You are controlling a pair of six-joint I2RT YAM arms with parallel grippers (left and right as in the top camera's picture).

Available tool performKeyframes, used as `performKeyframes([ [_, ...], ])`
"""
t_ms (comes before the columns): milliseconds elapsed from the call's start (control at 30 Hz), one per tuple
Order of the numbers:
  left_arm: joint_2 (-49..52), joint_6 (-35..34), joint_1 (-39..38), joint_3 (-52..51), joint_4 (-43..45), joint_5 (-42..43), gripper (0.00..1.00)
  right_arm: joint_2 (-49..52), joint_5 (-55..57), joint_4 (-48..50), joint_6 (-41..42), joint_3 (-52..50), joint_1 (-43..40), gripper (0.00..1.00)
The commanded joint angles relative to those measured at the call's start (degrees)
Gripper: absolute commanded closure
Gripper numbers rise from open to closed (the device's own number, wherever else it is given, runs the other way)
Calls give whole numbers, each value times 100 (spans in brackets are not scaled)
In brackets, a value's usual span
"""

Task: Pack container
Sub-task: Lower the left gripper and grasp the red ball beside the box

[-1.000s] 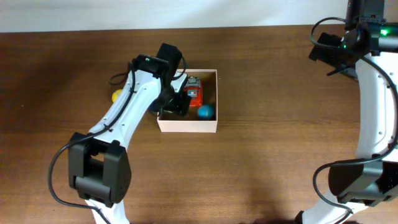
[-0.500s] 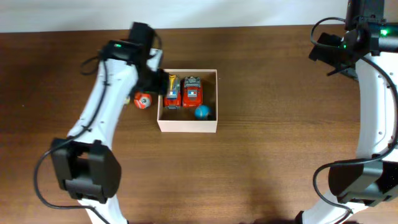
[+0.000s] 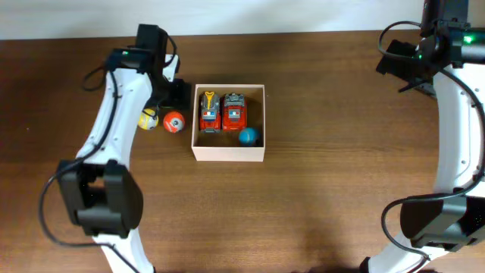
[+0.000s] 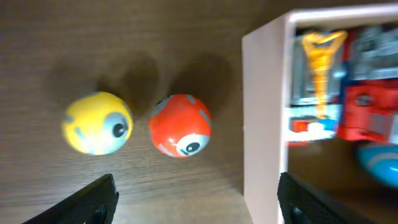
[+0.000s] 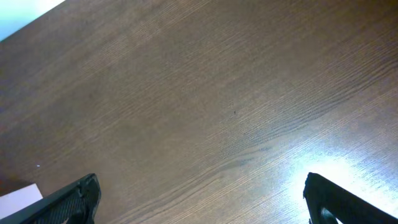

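Container (image 3: 227,152) sat mid-desk (image 3: 318,189), two toy trucks (image 3: 220,112) + blue ball (image 3: 248,136) inside. Left gripper (image 4: 198,202) apart, empty, near orange ball (image 4: 180,126) just outside container wall. Right gripper (image 5: 199,200) apart, empty, well away. Risk: round ball could roll off if a finger nudged it. Wrist cam showed the ball's eye; overhead didn't.

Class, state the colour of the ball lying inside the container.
Blue ball; overhead view shows it best.

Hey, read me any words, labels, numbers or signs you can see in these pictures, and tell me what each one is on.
No readable text anywhere.
The toy trucks in the container carry pale markings, too blurred to read.
The yellow ball and orange ball show only eye-like dots, no lettering.
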Motion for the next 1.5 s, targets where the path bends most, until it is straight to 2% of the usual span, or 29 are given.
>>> performKeyframes([
  [0,542,2,9,76,22,-22,16,31,52,0,70,-33,0,1],
  [133,935,-22,17,74,35,-20,16,31,50,0,70,-33,0,1],
  [933,1456,-20,105,70,199,-85,16,31,50,0,70,-33,0,1],
  [1100,1456,-20,105,70,203,-83,42,31,50,0,70,-33,0,2],
  [1167,1456,-20,105,70,188,-83,48,31,50,0,70,-33,0,1],
  [1467,1451,-20,105,210,-107,-83,48,31,50,0,70,-33,0,1],
])
